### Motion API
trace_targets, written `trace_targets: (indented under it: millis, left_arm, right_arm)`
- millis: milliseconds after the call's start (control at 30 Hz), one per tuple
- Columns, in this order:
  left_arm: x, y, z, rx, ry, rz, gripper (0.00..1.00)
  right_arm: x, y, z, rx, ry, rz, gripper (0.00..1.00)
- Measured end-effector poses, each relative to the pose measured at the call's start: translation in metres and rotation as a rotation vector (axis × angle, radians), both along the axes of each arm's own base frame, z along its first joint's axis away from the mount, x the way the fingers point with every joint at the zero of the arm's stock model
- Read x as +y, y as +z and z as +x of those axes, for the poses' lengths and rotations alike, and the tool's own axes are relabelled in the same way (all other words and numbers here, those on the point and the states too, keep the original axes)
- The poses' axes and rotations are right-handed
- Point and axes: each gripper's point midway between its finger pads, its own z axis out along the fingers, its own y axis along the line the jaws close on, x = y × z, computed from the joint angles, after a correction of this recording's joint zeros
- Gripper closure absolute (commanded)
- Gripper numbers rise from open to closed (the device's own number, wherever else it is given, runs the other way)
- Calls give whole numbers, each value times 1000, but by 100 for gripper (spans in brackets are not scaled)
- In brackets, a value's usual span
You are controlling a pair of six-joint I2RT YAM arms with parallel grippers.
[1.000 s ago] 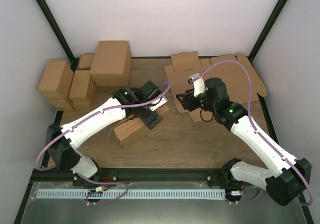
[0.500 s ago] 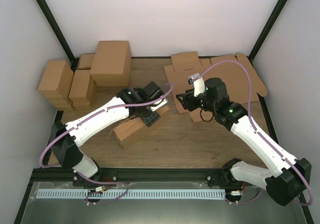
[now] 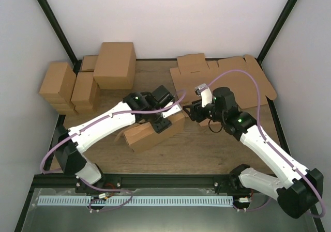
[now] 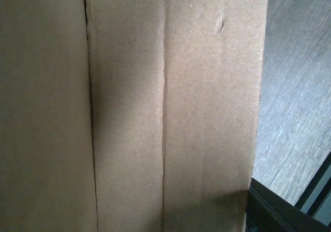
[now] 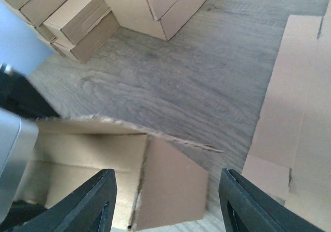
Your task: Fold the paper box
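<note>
The paper box (image 3: 140, 137) sits in the middle of the table (image 3: 217, 152), a bit to the left. It is partly folded. Its sides stand up, but the right end is open and a flap (image 5: 173, 183) there is loose. Closing it up is left to do. The left gripper (image 3: 164, 122) is on top of the box, but I cannot tell if it is pinching the box. The right gripper (image 5: 166, 190) is just right of the open end. Its fingers (image 5: 93, 201) are wide apart and hold nothing.
</note>
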Motion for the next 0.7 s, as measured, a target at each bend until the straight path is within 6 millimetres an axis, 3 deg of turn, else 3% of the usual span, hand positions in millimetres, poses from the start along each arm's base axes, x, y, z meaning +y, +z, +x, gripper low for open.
trace_targets:
  millis: [200, 433, 567, 700]
  left_arm:
    - [-19, 6, 9, -30, -82, -28, 28]
    - [-23, -10, 10, -49, -189, 49, 0]
    - [-23, -9, 12, -65, -197, 69, 0]
    - [-23, 7, 24, -125, -153, 63, 0]
  right_arm:
    - [-5, -2, -19, -10, 21, 44, 40]
    - [-8, -13, -19, -2, 3, 32, 28]
    - [-11, -16, -17, 1, -13, 16, 21]
    - [-13, -17, -15, -7, -22, 4, 13]
